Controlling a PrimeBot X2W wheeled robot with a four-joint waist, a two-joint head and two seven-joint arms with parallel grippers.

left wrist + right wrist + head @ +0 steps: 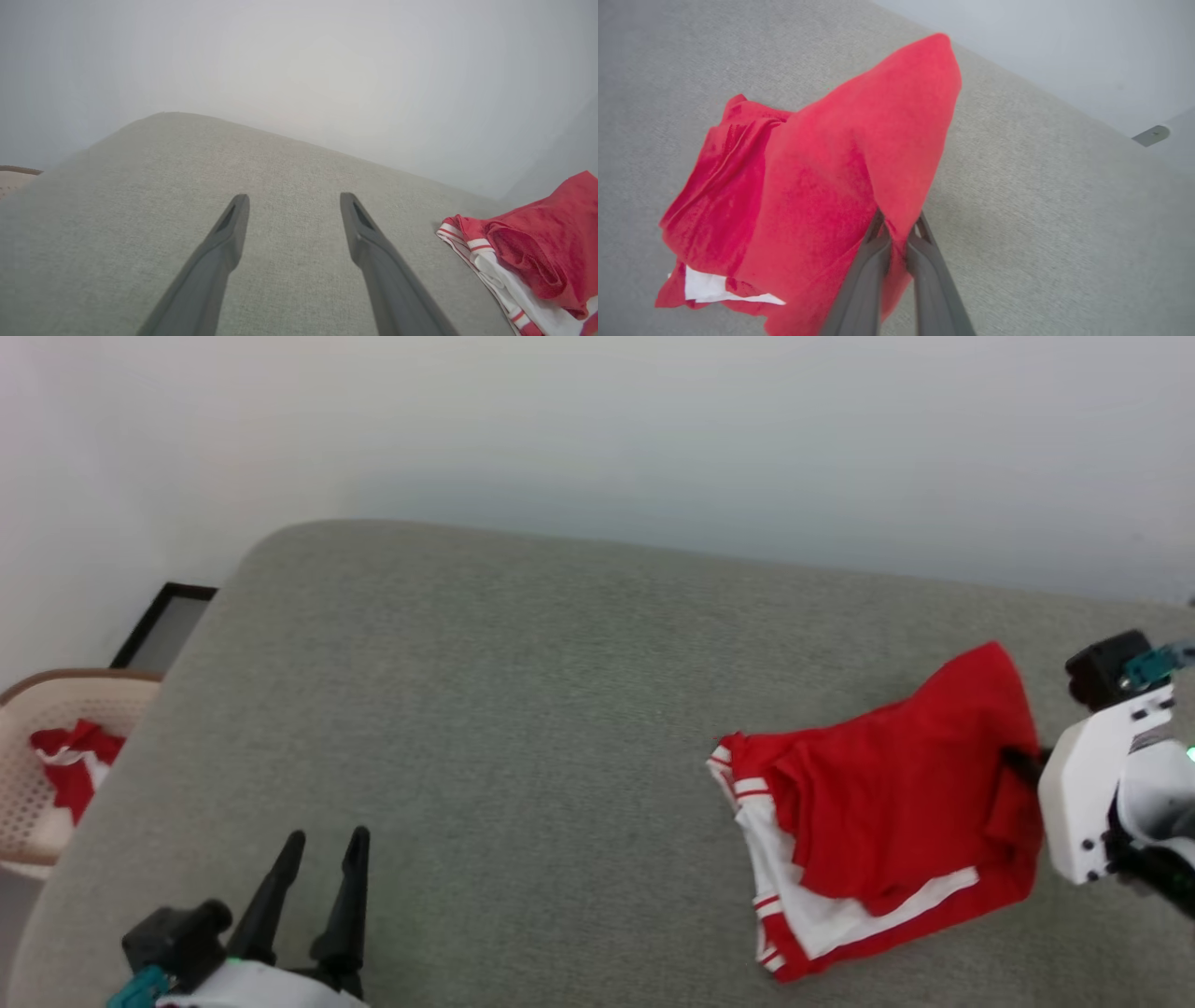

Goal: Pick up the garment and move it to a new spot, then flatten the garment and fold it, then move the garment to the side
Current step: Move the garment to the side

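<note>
The garment [887, 803], a bright red T-shirt with white sleeves and striped trim, lies crumpled on the grey cushion at the right. My right gripper [899, 219] is shut on a fold of its red fabric, pinched between the two dark fingers; in the head view that gripper [1025, 763] enters from the right edge and its tips are buried in the cloth. The shirt's right part is lifted into a peak. My left gripper [325, 845] is open at the lower left, far from the shirt, with nothing between its fingers [233, 224]. The garment [537, 252] shows at the left wrist view's right edge.
The grey upholstered surface [485, 709] spreads wide, with a pale wall behind. A beige perforated basket [37, 775] holding red and white cloth stands off the left edge. A dark framed panel [163, 625] leans by the wall there.
</note>
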